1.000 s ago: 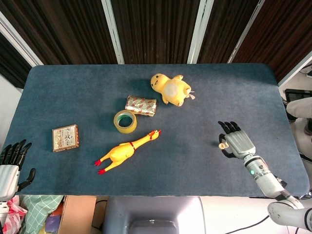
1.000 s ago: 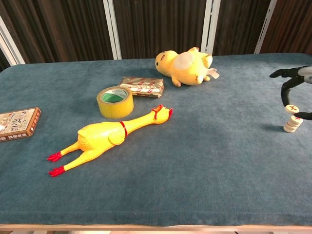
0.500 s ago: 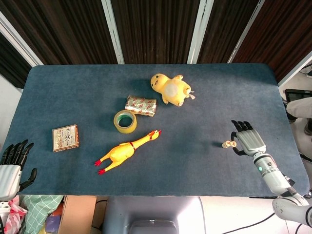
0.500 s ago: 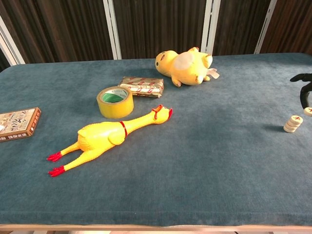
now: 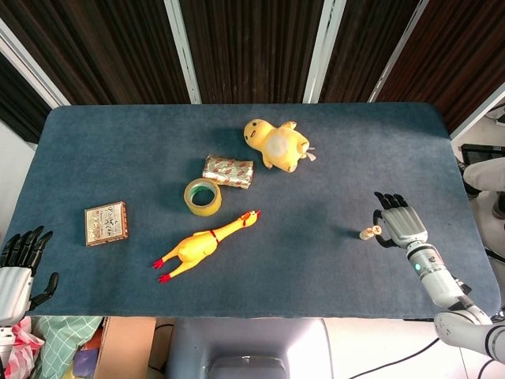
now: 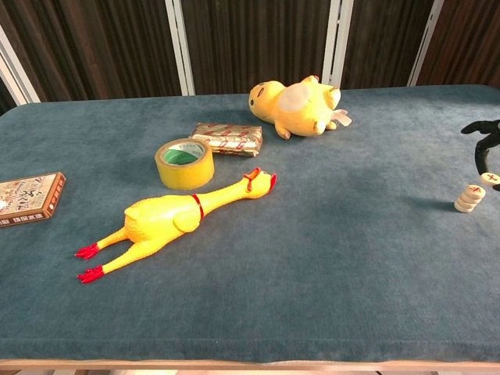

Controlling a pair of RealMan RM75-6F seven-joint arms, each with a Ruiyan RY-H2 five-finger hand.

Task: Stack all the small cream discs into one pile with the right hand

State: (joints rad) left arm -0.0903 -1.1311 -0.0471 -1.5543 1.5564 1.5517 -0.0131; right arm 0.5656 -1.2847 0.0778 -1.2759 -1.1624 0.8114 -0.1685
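A short pile of small cream discs [image 6: 469,198] stands on the blue table near its right edge, and shows as a pale spot [image 5: 366,234] in the head view. Just right of the pile and slightly above its top, my right hand [image 5: 402,227] pinches one more cream disc [image 6: 491,178] with a red mark between its fingertips [image 6: 478,153]. The chest view cuts off most of that hand. My left hand [image 5: 17,267] hangs off the table's front left corner, fingers apart and holding nothing.
A yellow rubber chicken [image 6: 173,219], a roll of yellow tape [image 6: 183,163], a foil-wrapped packet [image 6: 227,138] and a yellow plush toy [image 6: 298,97] lie across the middle. A small printed box [image 6: 29,198] sits at the left.
My right hand, still pinching a disc, moved from directly above the pile to its right side. The pile's top disc now sits slightly askew. The left hand barely moved.
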